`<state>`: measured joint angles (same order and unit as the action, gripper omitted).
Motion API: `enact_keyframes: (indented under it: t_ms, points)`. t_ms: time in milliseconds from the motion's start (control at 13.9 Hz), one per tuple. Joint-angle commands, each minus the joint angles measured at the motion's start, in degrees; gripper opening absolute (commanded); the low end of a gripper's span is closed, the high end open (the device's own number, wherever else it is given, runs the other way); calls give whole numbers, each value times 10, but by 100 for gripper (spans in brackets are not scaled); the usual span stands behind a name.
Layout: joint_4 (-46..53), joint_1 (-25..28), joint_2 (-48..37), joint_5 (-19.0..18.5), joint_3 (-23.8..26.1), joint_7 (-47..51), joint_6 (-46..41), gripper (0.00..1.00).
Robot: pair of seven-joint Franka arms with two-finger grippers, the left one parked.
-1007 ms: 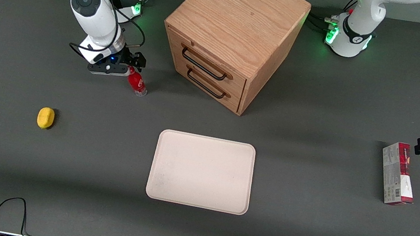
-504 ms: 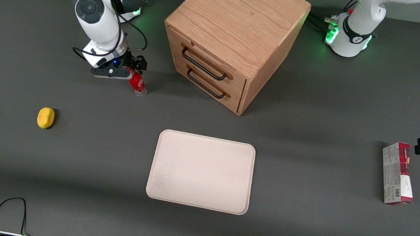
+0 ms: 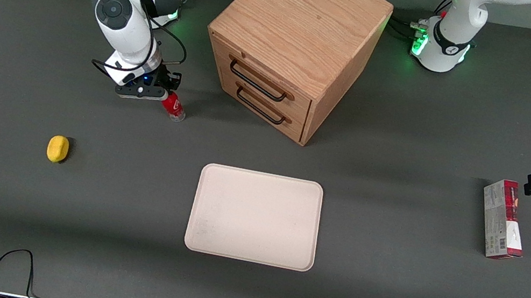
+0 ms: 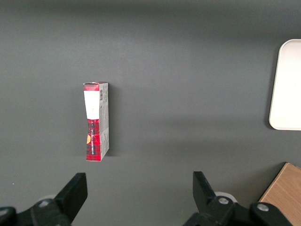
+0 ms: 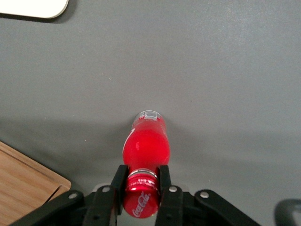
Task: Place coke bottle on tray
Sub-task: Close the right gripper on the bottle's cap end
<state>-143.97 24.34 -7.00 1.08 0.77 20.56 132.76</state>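
1. I see my gripper (image 3: pixel 169 95) low over the gray table (image 3: pixel 384 279), toward the working arm's end and beside the wooden drawer cabinet (image 3: pixel 293 39).
2. From the wrist camera, the gripper (image 5: pixel 142 181) has its two fingers (image 5: pixel 117 181) pressed on the neck of the coke bottle (image 5: pixel 146 146), one on each side, just under the red cap. It is pinching the bottle.
3. The coke bottle (image 3: pixel 173 106) is standing on the table with its clear base down. It looks a bit tilted from the front camera.
4. The bottle is farther from the front camera than the tray (image 3: pixel 255 216). The two are well apart.
5. The tray is flat and cream-white with nothing on it. It sits in front of the cabinet's drawers, nearer to the front camera.
6. A small yellow lemon (image 3: pixel 58 149) lies on the table, nearer to the front camera than the bottle.
7. A red-and-grey carton (image 3: pixel 502 219) lies flat toward the parked arm's end of the table. I see it from the left wrist camera too, red-and-grey carton (image 4: pixel 96 121).
8. A black cable (image 3: pixel 13 263) curls at the table edge nearest the front camera.
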Motion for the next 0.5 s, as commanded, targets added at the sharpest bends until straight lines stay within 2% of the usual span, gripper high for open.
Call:
enact_keyframes:
  t_ms: [0,144,432]
  points:
    - [11,7,-3,5,-5,12,-9,20]
    - [41,6,-17,6,-7,12,-48,20]
    - [196,5,-36,5,-9,11,-230,20]
